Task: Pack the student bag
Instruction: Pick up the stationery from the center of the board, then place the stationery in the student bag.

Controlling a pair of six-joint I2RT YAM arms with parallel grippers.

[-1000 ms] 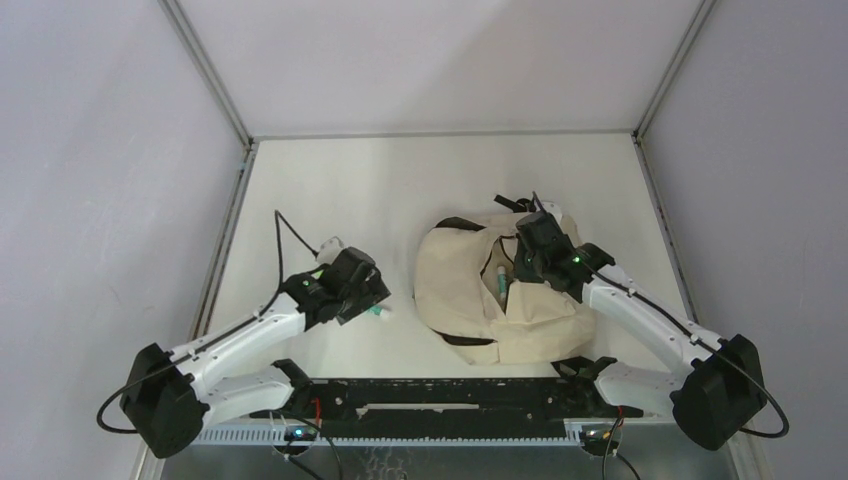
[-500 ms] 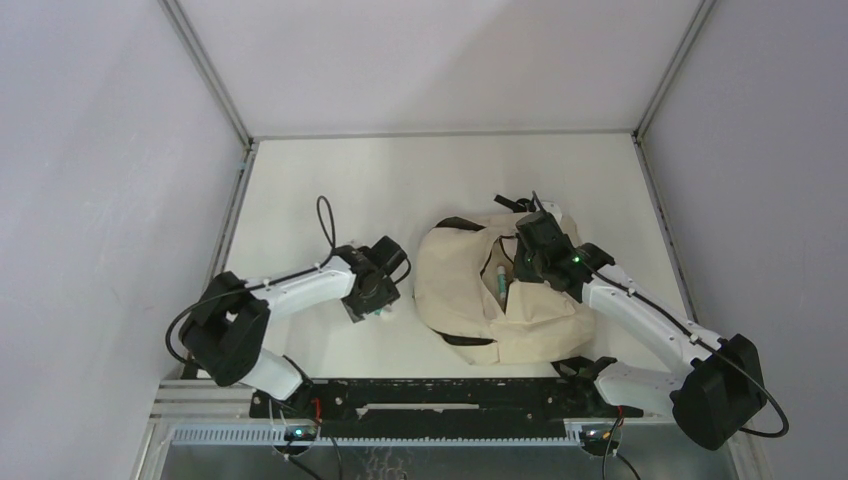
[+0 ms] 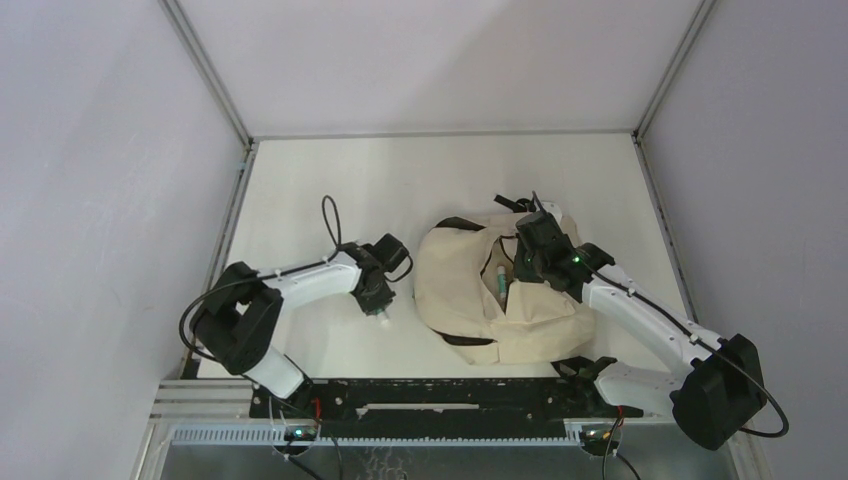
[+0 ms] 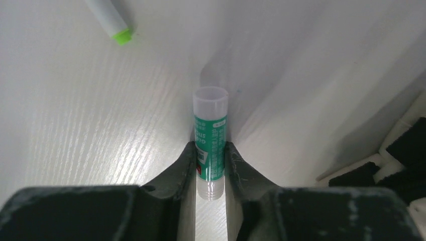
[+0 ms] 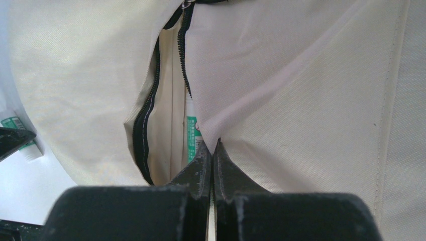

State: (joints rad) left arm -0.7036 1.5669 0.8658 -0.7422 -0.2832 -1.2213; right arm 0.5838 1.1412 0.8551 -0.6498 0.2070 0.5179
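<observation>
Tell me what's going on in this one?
The left gripper has its fingers closed against both sides of a green glue stick lying on the table. The right gripper is shut on a pinch of the bag fabric beside the open zip, holding the opening apart. A second glue stick already sits inside that opening. A marker with a green tip lies on the table just beyond the left gripper, not yet packed.

Robot lab test cell. White table (image 3: 400,170) boxed by plain grey panels (image 3: 100,200) on aluminium framing (image 3: 205,70). Slotted cable duct (image 3: 400,436) at front.
</observation>
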